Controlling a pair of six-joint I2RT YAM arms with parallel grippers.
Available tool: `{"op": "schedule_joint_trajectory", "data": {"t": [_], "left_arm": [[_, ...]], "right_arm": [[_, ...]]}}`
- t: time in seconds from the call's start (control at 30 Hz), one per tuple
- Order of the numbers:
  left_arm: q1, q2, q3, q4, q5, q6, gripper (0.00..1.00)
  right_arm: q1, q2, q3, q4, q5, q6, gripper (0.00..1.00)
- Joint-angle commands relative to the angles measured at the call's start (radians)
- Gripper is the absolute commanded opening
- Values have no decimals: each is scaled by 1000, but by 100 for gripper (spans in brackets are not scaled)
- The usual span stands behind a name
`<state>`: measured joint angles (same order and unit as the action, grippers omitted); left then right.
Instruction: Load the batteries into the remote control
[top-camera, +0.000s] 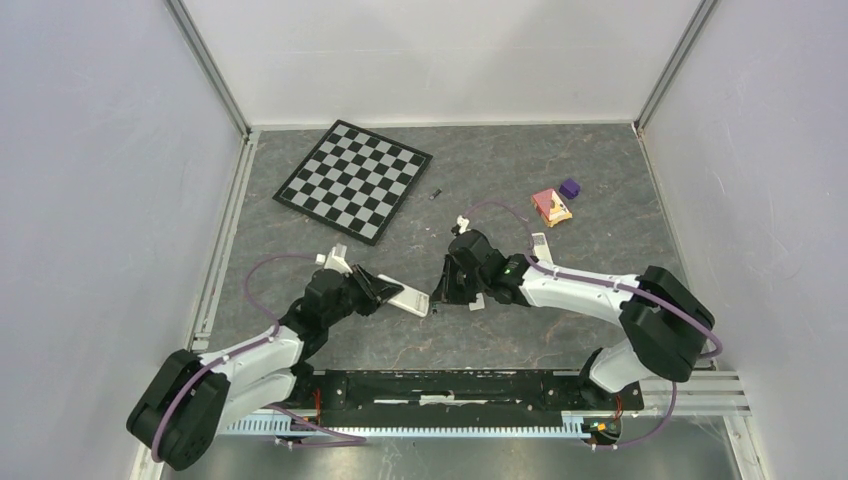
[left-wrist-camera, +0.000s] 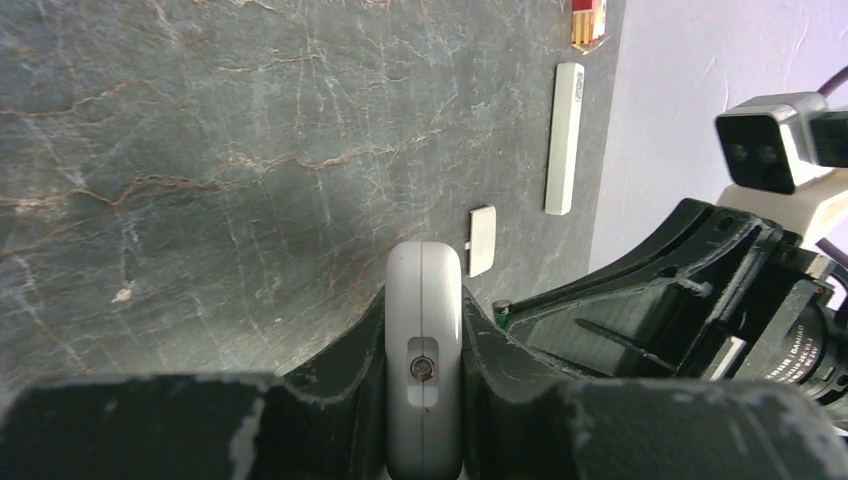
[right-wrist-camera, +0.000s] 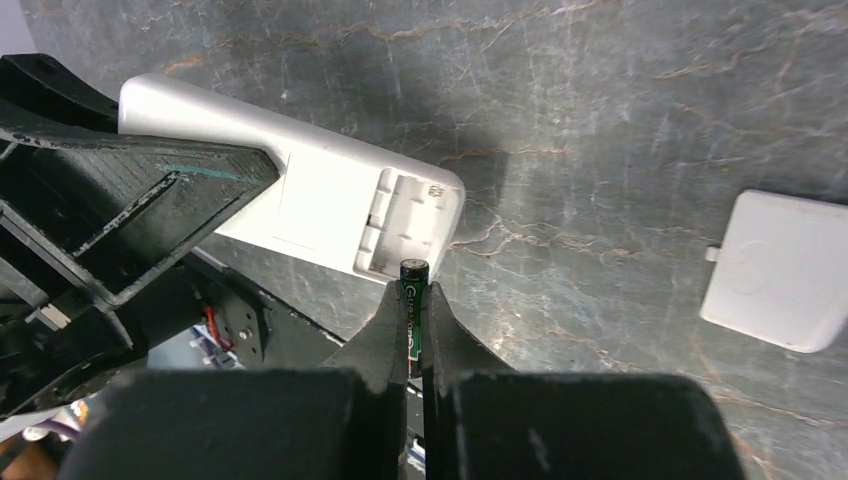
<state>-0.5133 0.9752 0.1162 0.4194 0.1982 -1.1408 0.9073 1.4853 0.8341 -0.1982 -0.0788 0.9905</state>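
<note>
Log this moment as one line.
left hand: holds white plastic remote, battery bay open | right hand: holds green-wrapped cylindrical battery beside bay | status: not yet inserted

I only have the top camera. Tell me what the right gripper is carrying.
Observer: In the right wrist view, the right gripper is shut on a green-wrapped battery, one end poking out past the fingertips.
Operator: Now say whether it can go in.
Observer: The remote shows its back to that camera. Its compartment is uncovered, close in front of the battery's tip, and I see no battery in it.
Operator: Report the other arm's grip.
Observer: In the left wrist view, the left gripper clamps the remote between its two fingers, by the flat faces.
</note>
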Motion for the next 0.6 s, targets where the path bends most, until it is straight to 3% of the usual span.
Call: {"op": "schedule_joint_trajectory", "data": {"t": [0.0, 0.17, 0.57], "left_arm": [[-47, 17, 10, 122, -108, -75, 2], [-68, -15, -3, 106, -167, -88, 2], [-70, -46, -12, 88, -159, -73, 2]], "right_arm": [[-5, 33, 16, 74, -72, 78, 0], [-7, 61, 28, 69, -82, 82, 0], [-15, 96, 10, 129, -99, 109, 1]]}}
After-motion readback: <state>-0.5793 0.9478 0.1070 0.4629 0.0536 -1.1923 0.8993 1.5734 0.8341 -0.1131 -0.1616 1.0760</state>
